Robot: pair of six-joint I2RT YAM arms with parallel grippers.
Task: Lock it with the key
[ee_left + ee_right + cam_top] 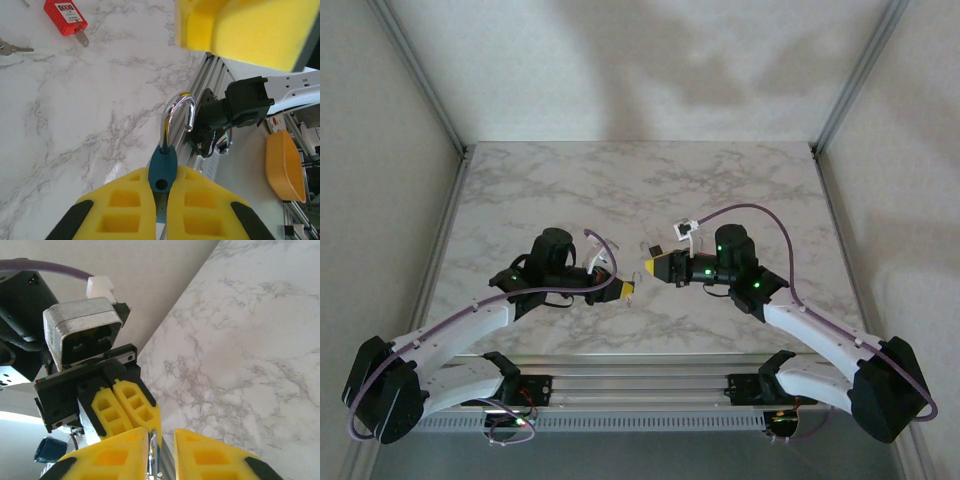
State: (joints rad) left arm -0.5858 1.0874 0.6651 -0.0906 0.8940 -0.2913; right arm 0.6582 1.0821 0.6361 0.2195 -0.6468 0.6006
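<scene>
Padlock (163,167) is clamped in the closed left tool (162,192) over the bench's (720,180) near edge. Its shackle (175,112) points at the nearby right tool (655,265). Whether that tool's jaws hold anything, I cannot tell.

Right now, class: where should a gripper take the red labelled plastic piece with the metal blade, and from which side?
Probably across the red labelled plastic piece's two long edges, from above: it lies flat on the marble table, and its metal blade looks too thin to pinch.
</scene>
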